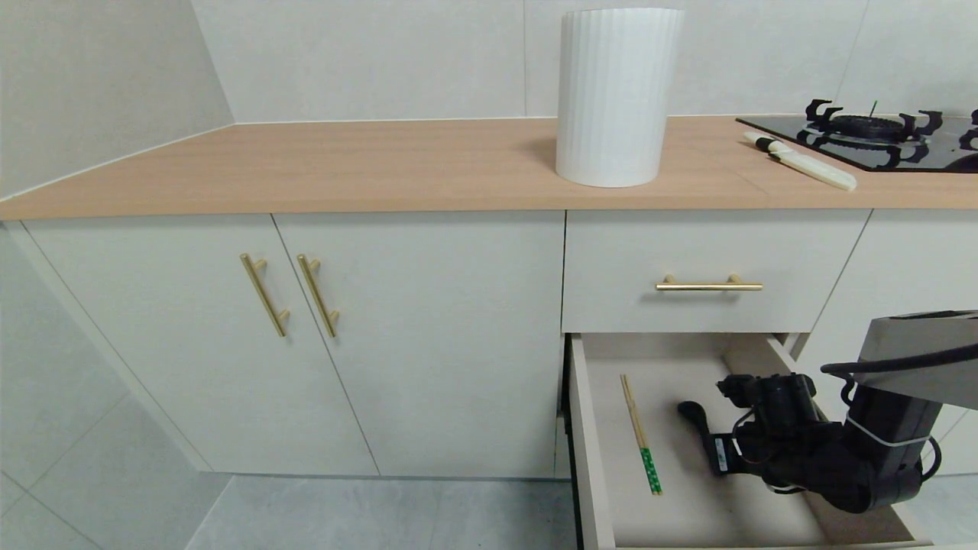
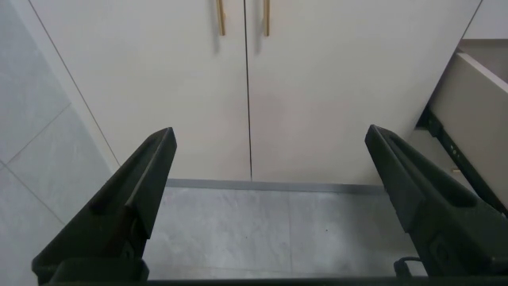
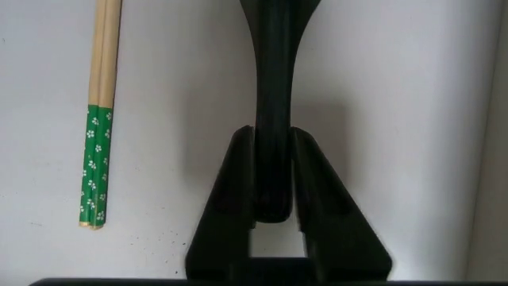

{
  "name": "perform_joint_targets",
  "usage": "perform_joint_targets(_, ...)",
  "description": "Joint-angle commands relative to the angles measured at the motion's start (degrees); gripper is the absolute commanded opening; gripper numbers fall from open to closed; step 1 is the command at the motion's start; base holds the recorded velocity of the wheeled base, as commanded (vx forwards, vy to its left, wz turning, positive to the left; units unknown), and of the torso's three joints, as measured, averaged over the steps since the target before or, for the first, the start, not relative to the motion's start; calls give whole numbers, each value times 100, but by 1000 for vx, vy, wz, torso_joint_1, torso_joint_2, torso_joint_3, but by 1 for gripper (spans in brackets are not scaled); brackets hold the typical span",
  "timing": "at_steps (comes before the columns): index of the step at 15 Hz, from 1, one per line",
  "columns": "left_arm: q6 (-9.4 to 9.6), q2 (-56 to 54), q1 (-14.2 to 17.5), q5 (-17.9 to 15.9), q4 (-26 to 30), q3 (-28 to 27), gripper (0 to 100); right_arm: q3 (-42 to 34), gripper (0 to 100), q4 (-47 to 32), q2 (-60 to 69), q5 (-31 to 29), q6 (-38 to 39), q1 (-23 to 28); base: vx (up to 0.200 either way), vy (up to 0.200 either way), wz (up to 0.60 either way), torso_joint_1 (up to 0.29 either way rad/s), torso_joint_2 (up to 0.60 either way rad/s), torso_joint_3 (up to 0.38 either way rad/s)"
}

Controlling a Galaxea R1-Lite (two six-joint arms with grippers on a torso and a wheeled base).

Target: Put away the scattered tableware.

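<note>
Spoon (image 3: pixel 272 79) points bowl-first deeper into the drawer (image 1: pixel 587 428), handle clamped in right pincer (image 3: pixel 274 137).

The right claw (image 1: pixel 717 453) hides part of the black spoon (image 1: pixel 691 415).

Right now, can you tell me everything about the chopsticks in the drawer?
The chopsticks are a pair of pale wooden-looking sticks with green ends dotted with white flowers. They lie side by side and touching, in the open drawer near its left wall, green ends toward the front. The right hand, holding a black spoon, is beside them, not touching.
</note>
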State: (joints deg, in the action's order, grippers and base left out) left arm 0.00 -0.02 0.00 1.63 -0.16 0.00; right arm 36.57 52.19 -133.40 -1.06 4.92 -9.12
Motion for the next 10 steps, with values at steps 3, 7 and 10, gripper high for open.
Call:
perform_joint_targets(3, 0, 2, 0, 4, -2, 0, 100, -1, 100, 2, 34, 1, 8, -2, 0, 0, 0, 0, 0, 0)
perform_joint_targets(7, 0, 2, 0, 4, -2, 0, 100, -19, 100, 2, 104, 1, 105, -2, 0, 0, 0, 0, 0, 0)
perform_joint_targets(10, 0, 2, 0, 4, -2, 0, 100, -291, 100, 2, 526, 9, 290, 15, 0, 0, 0, 0, 0, 0)
